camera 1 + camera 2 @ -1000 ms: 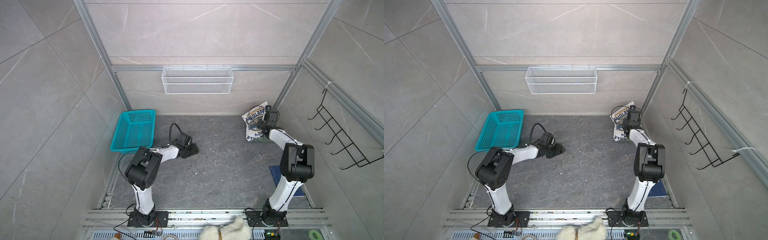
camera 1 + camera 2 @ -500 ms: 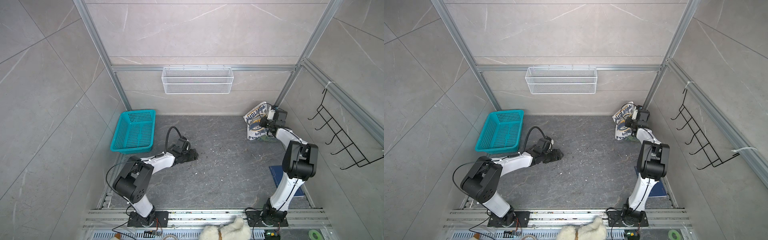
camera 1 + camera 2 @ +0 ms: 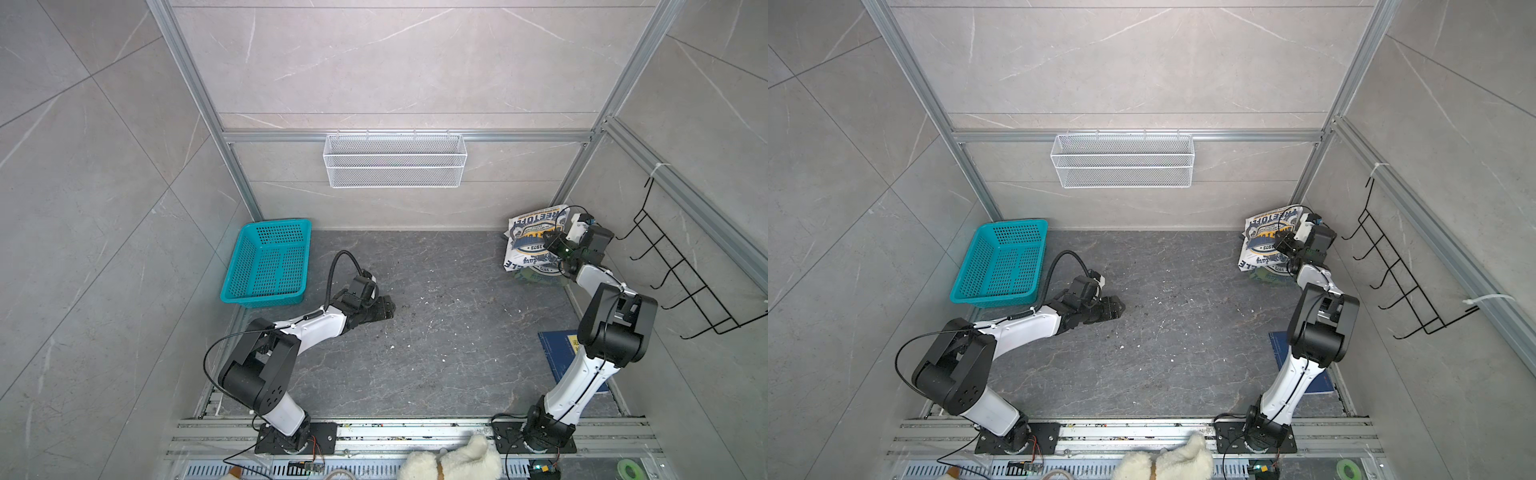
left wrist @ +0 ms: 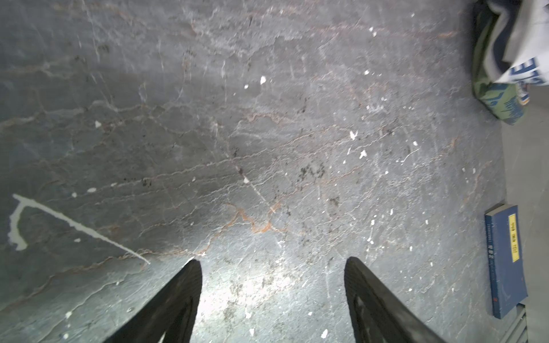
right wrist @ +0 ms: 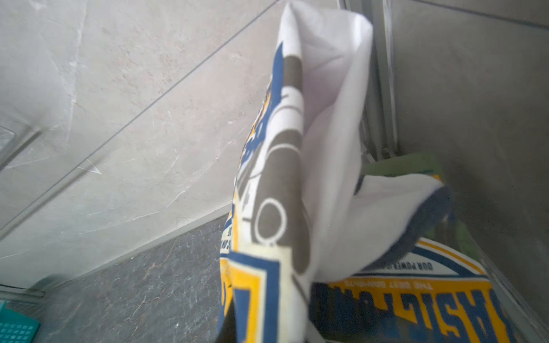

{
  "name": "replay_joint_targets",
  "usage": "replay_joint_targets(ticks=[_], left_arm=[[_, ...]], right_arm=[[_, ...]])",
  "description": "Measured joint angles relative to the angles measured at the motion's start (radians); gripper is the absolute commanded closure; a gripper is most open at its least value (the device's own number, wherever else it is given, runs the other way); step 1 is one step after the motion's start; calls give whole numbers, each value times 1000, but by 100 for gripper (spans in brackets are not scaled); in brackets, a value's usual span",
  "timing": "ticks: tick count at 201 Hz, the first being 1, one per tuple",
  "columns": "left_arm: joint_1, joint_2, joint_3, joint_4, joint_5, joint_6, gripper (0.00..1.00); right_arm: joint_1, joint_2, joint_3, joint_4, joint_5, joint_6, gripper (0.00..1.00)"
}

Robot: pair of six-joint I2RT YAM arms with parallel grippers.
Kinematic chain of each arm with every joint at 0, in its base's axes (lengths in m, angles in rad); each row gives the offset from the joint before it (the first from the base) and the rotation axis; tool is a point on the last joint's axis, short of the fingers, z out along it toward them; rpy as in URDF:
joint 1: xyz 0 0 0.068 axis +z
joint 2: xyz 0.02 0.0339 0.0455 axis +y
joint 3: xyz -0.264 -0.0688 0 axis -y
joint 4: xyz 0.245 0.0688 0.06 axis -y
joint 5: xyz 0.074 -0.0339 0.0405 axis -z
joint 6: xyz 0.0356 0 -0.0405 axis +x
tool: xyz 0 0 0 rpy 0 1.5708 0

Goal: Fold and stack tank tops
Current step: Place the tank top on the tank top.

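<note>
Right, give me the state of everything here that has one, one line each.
white tank top, pinched and lifted, draped over the green one.
olive green tank top, lying on the floor under the white one.
right end effector, shut on the white tank top.
left end effector, open, empty, low over the floor.
teal basket, upright, empty.
wire basket, hanging, looks empty.
blue board, lying flat.

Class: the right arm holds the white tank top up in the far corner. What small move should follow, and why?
Probably lower the white tank top onto the olive one: the right tool grips it bunched above the olive tank top, close against the wall, and the left tool is open and empty.
</note>
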Motion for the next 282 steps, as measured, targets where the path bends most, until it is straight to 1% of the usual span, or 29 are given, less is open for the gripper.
replay_joint_targets(ticks=[37,69,91,95,106,116,127,131,135,138,139,140,141,143,145,186,204,229,248,265,282], left_arm=[[0,2,-39,-7,-7,2,22],[0,2,-44,-7,-19,4,22],[0,2,-44,-7,-19,7,22],[0,2,-44,-7,-19,7,22],[0,2,-44,-7,-19,7,22],[0,2,-44,-7,-19,7,22],[0,2,-44,-8,-19,7,22],[0,2,-44,-8,-20,7,22],[0,2,-44,-7,-20,7,22],[0,2,-44,-7,-20,7,22],[0,2,-44,-8,-21,7,22],[0,2,-44,-7,-21,7,22],[0,2,-44,-7,-21,7,22],[0,2,-44,-7,-21,7,22],[0,2,-44,-7,-21,7,22],[0,2,-49,-4,-21,7,22],[0,2,-53,-3,-20,7,22],[-2,2,-60,-3,-20,7,22],[-6,2,-63,-2,-20,7,22],[-11,2,-66,2,-20,7,22],[-16,2,-70,5,-21,7,22]], right_arm=[[-6,21,54,-32,-16,5,100],[-35,60,58,-55,12,17,100],[-59,111,72,-106,38,23,100],[-62,120,79,-116,43,23,98],[-66,145,98,-147,61,21,87],[-66,156,110,-175,80,17,72],[-65,160,122,-202,104,17,61],[-64,160,127,-208,113,15,53],[-64,161,132,-216,117,14,43],[-64,161,135,-220,122,12,30],[-64,161,137,-222,125,19,24],[-63,161,138,-223,127,19,12],[-63,161,139,-224,127,17,6],[-63,161,142,-225,127,11,2],[-63,161,144,-228,130,13,1],[-55,161,195,-292,180,0,0],[-40,161,210,-328,225,-15,0],[-3,160,212,-373,325,-48,0],[35,153,206,-399,426,-83,0],[73,127,182,-408,521,-114,1],[106,92,150,-402,587,-144,1]])
